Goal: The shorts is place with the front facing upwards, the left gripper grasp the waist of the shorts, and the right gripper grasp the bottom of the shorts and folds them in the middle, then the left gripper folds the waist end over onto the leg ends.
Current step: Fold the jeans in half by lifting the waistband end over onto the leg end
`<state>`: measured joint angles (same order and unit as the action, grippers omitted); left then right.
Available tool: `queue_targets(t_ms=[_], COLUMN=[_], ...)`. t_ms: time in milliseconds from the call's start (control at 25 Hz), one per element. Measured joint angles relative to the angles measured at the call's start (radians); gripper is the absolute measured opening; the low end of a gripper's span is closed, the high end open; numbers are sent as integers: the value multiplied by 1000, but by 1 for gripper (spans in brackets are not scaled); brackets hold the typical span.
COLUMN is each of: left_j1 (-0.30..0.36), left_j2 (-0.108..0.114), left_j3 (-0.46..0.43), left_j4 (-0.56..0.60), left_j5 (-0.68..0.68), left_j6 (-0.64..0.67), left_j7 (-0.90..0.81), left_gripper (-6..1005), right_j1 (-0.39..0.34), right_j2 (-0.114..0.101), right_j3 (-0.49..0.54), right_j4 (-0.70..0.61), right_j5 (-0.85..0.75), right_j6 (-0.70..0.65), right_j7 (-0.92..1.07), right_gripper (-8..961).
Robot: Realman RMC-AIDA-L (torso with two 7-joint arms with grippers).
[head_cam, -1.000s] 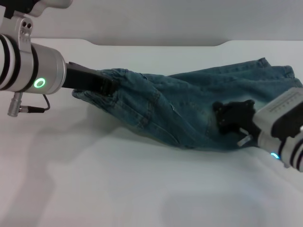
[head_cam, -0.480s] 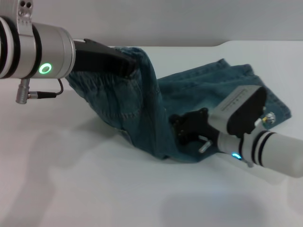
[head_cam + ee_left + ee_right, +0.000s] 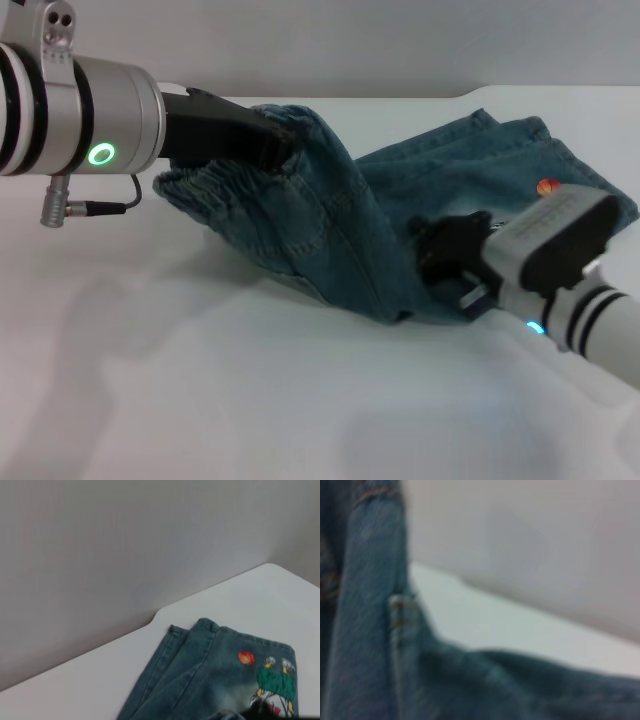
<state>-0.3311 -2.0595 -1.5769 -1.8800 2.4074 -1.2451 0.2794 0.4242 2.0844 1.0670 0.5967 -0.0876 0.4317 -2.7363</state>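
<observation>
Left gripper [image 3: 278, 148] fingers pinching the waist [image 3: 215, 180], lifted clear of the bench [image 3: 200, 380] at far left. Right gripper [image 3: 445, 262] sits at the near right edge of the shorts [image 3: 330, 230], fingers pressed into the denim; whether they pinch it, cannot tell. Shorts drape from the raised waist down toward the right, far half flat on the bench, small red patch [image 3: 547, 186] showing at far right.

- Shorts [image 3: 330, 230]: blue-green denim, orange stitching, faded patch.
- Cartoon patch [image 3: 272, 687]: green, white, with an orange ball, perhaps.
- Table [image 3: 200, 400]: plain white.
- Left arm's ring [image 3: 101, 155]: glowing green.
</observation>
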Motion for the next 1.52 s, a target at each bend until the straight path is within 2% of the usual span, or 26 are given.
queue_targets(t_ms=[120,240,440,760,1000,1320,1360,1400,1520], left_j1=[-1,-8,-15,-16,-23,-30,-30,-54,-65], left_j2=[0,-2,-2,-1,-1,0,0,0,-1], left_j3=[0,3,9,13,12,5,5,8,14], left_j4=[5,18,29,23,14,4,4,8,16], left_j5=[-1,-1,-1,-18,-55,-109,-109,-184,-197], left_j6=[3,4,14,32,43,73,73,117,126], left_j7=[1,4,6,10,36,76,76,130,140], left_gripper=[56,56,56,56,56,56,56,56,56], right_j1=[-30,-42,-49,-10,39,139,154,168,206], right_j2=[1,1,7,8,8,8,8,8,8], right_j3=[64,84,82,48,-88,-284,-301,-316,-345], right_j4=[-19,-30,-43,-69,-73,-73,-73,-73,-72], right_j5=[10,13,18,20,108,250,268,281,306], right_j6=[97,157,229,278,255,201,193,185,156], right_j7=[-56,-74,-145,-147,-137,-130,-129,-129,-129], right_gripper=[-1,-1,0,0,0,0,0,0,0])
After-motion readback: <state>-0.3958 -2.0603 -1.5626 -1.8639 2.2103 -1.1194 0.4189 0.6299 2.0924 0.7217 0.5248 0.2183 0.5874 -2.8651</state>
